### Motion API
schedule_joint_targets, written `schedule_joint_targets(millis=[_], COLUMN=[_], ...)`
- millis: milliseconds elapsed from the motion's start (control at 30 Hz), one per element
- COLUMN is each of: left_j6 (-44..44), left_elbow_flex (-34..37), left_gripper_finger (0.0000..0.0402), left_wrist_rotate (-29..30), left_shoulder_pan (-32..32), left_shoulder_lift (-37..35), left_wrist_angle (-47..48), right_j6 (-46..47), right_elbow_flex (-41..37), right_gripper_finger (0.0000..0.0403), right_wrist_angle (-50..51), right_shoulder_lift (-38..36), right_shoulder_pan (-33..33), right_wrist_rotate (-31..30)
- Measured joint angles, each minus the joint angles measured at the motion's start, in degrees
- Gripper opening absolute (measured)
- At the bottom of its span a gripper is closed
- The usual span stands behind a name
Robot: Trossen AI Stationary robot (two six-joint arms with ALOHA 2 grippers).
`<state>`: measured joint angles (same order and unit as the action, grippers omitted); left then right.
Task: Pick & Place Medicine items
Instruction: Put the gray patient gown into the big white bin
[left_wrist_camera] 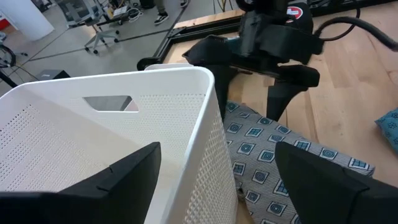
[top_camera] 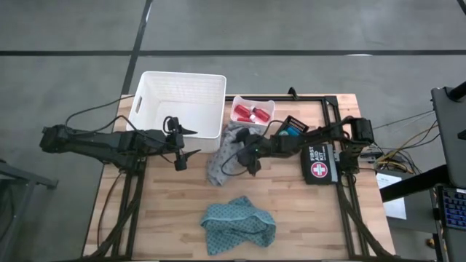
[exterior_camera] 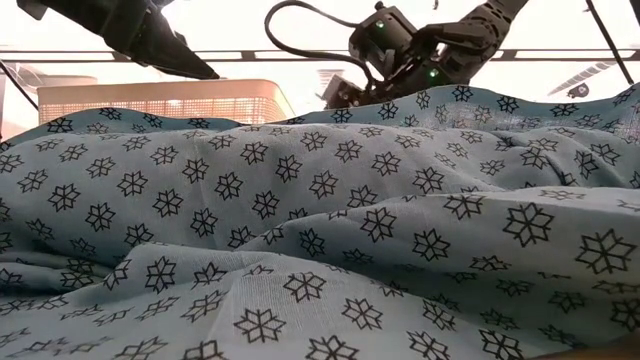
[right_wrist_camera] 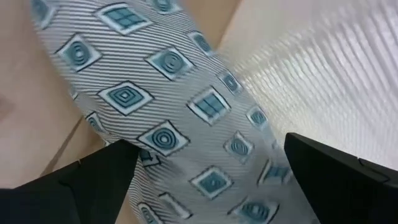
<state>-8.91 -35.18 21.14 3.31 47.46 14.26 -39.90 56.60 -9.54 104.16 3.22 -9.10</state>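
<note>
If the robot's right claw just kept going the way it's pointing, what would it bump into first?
Most likely the grey patterned cloth: the right gripper hangs open right over it, and the cloth fills its wrist view. The white basket lies just beyond; how near is unclear.

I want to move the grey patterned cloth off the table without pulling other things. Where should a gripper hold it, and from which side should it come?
Probably best from straight above, pinching a raised fold near the middle of the grey patterned cloth. It lies crumpled, so ridges stand up for the fingers. One edge lies against the white basket, so a sideways approach from there is blocked. The open right gripper hangs just above it.
</note>
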Motion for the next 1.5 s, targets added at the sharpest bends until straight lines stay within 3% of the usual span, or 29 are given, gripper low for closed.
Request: schedule_joint_targets(millis=[233, 1067, 1267, 1500], left_j6=[0.00, 0.00, 0.00, 0.00], left_elbow_flex=[0.00, 0.00, -0.02, -0.01], left_gripper_finger=[0.0320, 0.0320, 0.0320, 0.0320], left_wrist_rotate=[0.00, -0.01, 0.01, -0.01], left_shoulder_pan=[0.01, 0.02, 0.00, 0.02], left_shoulder_lift=[0.00, 0.02, 0.02, 0.02], left_wrist_angle=[0.00, 0.03, 0.50, 0.79], right_j6=[-12.96, -8.32, -12.96, -12.61], right_elbow_flex=[0.00, -0.27, 0.03, 3.13], right_gripper_finger=[0.0400, 0.0400, 0.0400, 0.0400], right_wrist_angle=[1.86, -0.88, -8.09, -9.23], right_shoulder_lift=[-0.20, 2.28, 8.26, 11.37], right_shoulder_pan=[-1.84, -1.83, -1.85, -1.71], right_wrist_rotate=[-0.07, 3.37, -1.03, -3.02])
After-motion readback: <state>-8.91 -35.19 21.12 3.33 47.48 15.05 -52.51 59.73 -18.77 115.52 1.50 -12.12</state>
